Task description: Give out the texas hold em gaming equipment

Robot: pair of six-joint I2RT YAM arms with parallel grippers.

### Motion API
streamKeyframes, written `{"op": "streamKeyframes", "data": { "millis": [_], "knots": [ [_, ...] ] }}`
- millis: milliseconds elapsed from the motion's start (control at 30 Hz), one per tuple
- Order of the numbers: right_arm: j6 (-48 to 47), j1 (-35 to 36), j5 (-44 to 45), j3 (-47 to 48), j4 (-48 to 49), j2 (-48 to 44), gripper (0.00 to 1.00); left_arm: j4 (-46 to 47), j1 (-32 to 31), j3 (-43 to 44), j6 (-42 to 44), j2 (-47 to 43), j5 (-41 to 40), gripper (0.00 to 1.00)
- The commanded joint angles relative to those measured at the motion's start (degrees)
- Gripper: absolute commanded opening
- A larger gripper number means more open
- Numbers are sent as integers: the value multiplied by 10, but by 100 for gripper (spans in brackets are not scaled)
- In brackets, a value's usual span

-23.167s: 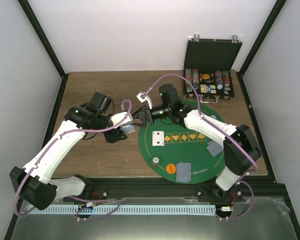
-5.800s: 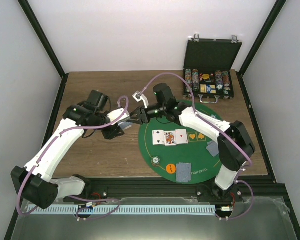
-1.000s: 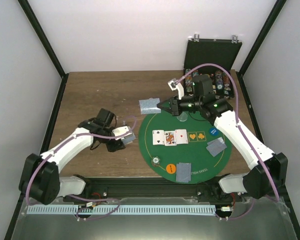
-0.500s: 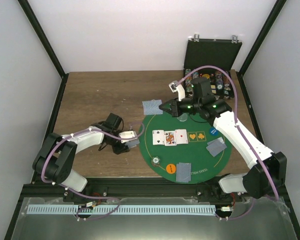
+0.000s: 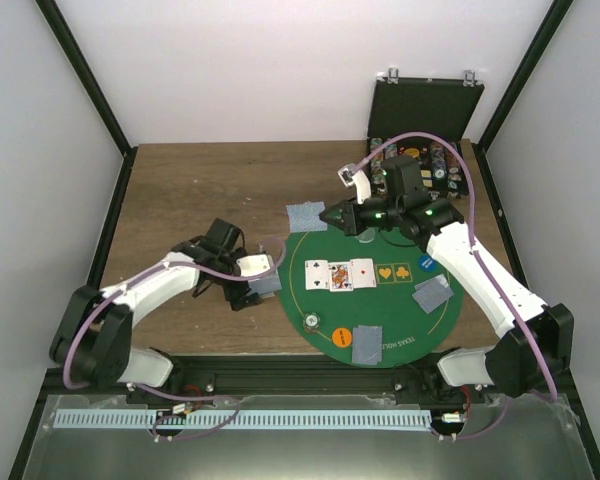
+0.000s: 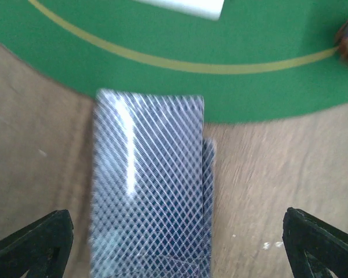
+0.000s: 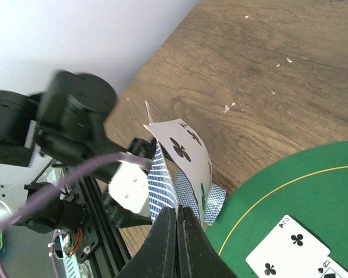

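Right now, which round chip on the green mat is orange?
The orange chip at the near edge of the mat, beside face-down cards; the blue chip lies farther right, the striped chip left.

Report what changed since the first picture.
Two more face-up cards lie beside the two of clubs, and a blue chip appeared on the mat's right. The right hand swung from the deck to the mat's far edge, shut on a clubs card. The left hand shifted to the mat's left edge, open around the deck. Orange chip, striped chip, face-down piles and case: unmoved.
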Motion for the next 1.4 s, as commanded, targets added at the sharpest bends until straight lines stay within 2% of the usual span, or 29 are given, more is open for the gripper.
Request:
{"op": "streamKeyframes", "data": {
  "millis": [0, 133, 200, 367, 467, 667, 967, 1033, 1167, 1267, 1367],
  "knots": [
    [-16, 0, -4, 33, -16, -7, 1, -96, -1, 66, 1, -82, 81, 99],
    [-22, 0, -31, 39, -14, -5, 1, -193, 3, 137, 8, -113, 143, 100],
    [-30, 0, -77, 36, -6, -2, 1, -201, 11, 172, -18, -113, 147, 98],
    [-46, 1, -147, 30, 5, -8, 1, -208, 43, 246, -47, -115, 235, 72],
    [-56, 7, -179, 21, 18, -18, 1, -186, 45, 267, -60, -109, 236, 56],
    [-72, 22, -194, 21, 13, -23, 1, -158, 46, 277, -56, -102, 243, 54],
    [-77, 41, -211, 25, 24, -21, 1, -160, 43, 294, -49, -95, 337, 53],
    [-78, 42, -211, 25, 23, -21, 1, -157, 43, 292, -50, -94, 342, 44],
    [-82, 43, -211, 26, 18, -21, 1, -180, 41, 298, -36, -94, 371, 0],
    [-100, 42, -192, 36, 1, -22, 1, -210, 41, 295, -13, -103, 375, 0],
    [-156, 33, -152, 70, -67, -23, 1, -191, 45, 270, -49, -113, 304, 0]
  ]
}}
